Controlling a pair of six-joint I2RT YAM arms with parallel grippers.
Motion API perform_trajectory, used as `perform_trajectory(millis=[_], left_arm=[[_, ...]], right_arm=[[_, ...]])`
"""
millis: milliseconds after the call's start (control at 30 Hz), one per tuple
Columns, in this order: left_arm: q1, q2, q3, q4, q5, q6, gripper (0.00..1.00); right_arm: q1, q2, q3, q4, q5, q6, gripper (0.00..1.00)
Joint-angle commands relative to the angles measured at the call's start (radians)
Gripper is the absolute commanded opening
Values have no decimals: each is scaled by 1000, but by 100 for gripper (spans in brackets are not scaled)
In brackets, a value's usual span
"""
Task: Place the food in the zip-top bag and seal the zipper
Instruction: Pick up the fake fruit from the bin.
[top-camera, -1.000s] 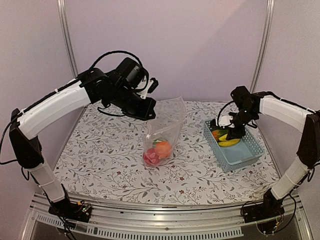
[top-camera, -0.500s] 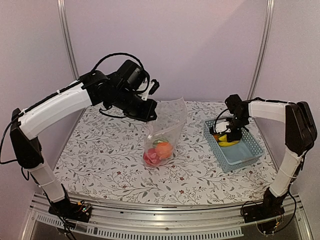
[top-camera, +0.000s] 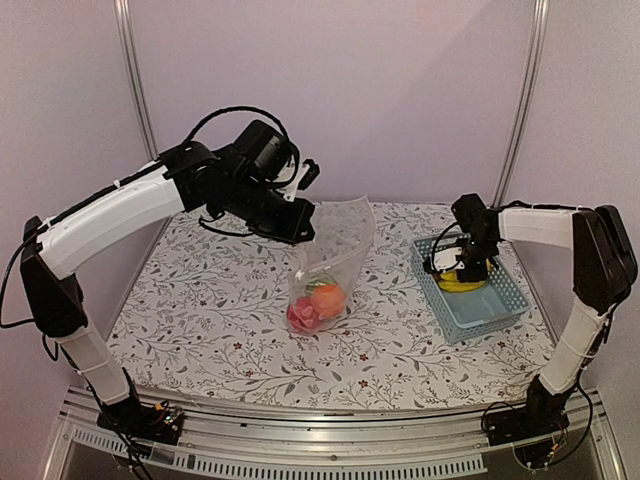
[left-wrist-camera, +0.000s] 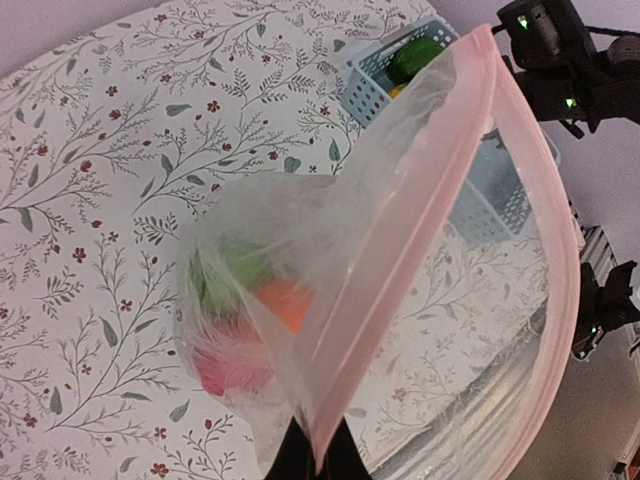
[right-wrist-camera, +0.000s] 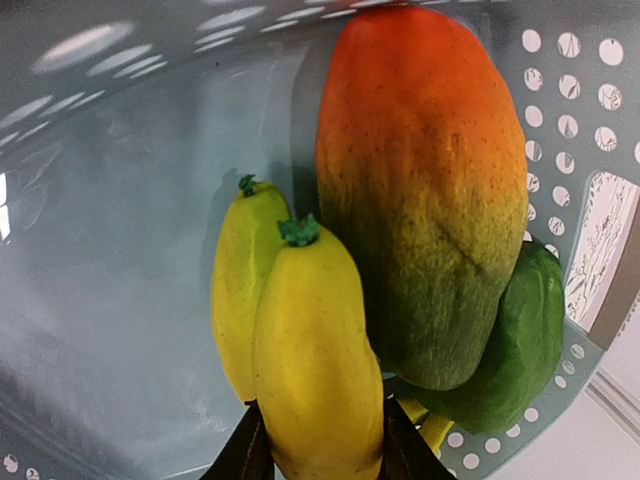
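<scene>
Right hand (right-wrist-camera: 322, 452) clenched on banana (right-wrist-camera: 312, 340), long axis 12–6. Zip-top bag (top-camera: 338, 245) mouth lies at 12 o'clock, top view; left hand (top-camera: 298, 222) pinches its rim.

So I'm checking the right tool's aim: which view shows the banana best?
Right wrist: the banana fills the frame between the fingers of the right tool, inside the basket. The top view shows only a yellow sliver under the tool; the left wrist view, at most a speck behind the bag.
</scene>
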Motion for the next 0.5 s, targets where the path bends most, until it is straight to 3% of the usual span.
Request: perform_trajectory(millis=[0, 267, 467], left_arm=[[20, 9, 2, 10, 4, 21, 0], [28, 22, 10, 16, 22, 26, 0], [29, 33, 21, 19, 37, 21, 0]], right_arm=[[-6, -118, 20, -110, 0, 17, 13], [-7, -272, 155, -351, -234, 102, 12], [-6, -304, 400, -526, -597, 244, 9]])
